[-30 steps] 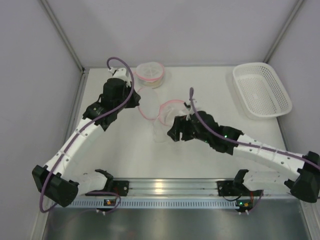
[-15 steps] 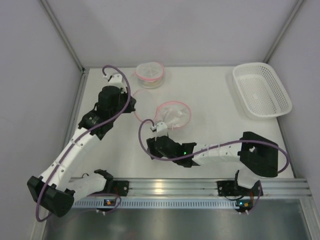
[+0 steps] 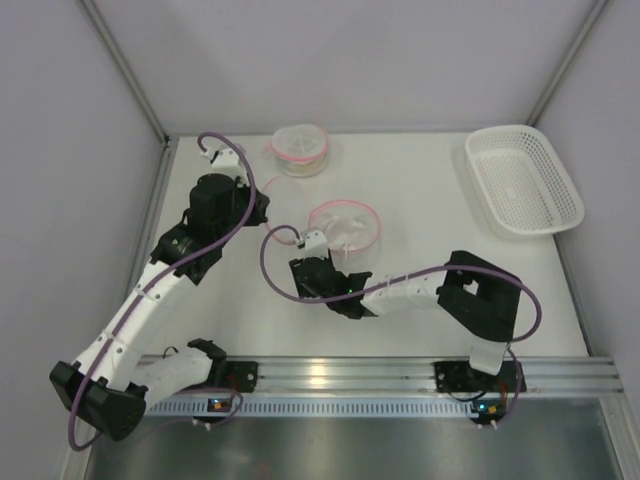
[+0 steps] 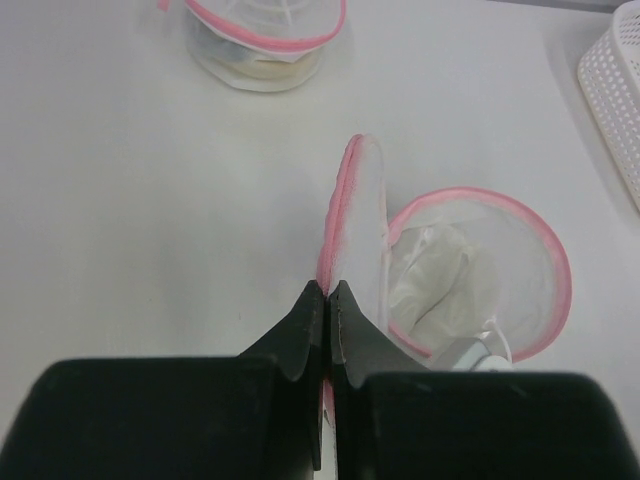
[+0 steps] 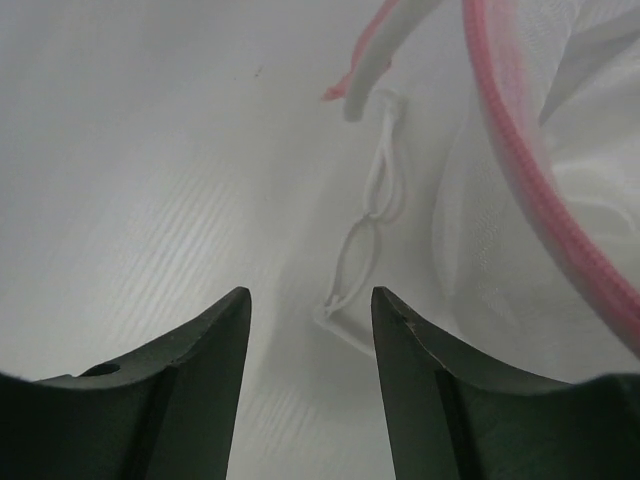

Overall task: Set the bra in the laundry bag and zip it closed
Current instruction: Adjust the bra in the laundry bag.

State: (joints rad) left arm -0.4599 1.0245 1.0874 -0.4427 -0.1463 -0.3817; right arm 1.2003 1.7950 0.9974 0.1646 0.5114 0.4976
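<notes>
"One bra [image 4: 432, 283], and where was it?" the first asked.

"Inside the open laundry bag [image 4: 505, 250]," the second said. "It was a pale, crumpled cloth lying in the round pink-rimmed mesh at the lower right of the left wrist view. From above, the bag sat near the middle of the table [image 3: 420, 190]."

"And the bag's flap [image 4: 355, 200]?"

"It stood on edge just left of the opening. Its pink border ran down to the left gripper [image 4: 328, 292], whose fingers were pressed together on that border. The mouth of the bag was wide open, not zipped."

"What about the right gripper [image 5: 310, 300]?"

"It was low over the table, just below and left of the bag in the overhead view. Its fingers were apart with nothing between them. Ahead of it a thin white looped cord [image 5: 365, 235] lay flat on the table, touching neither finger. The bag's pink rim curved down the right side of the right wrist view. I could not tell whether the cord belonged to the bra or to the bag."

"Anything farther out?"

"A second bag [image 3: 300, 148], round and pink-rimmed with something cream inside, sat at the upper middle of the overhead view, well apart from the first. A white basket [image 3: 525, 180] stood at the upper right."
</notes>
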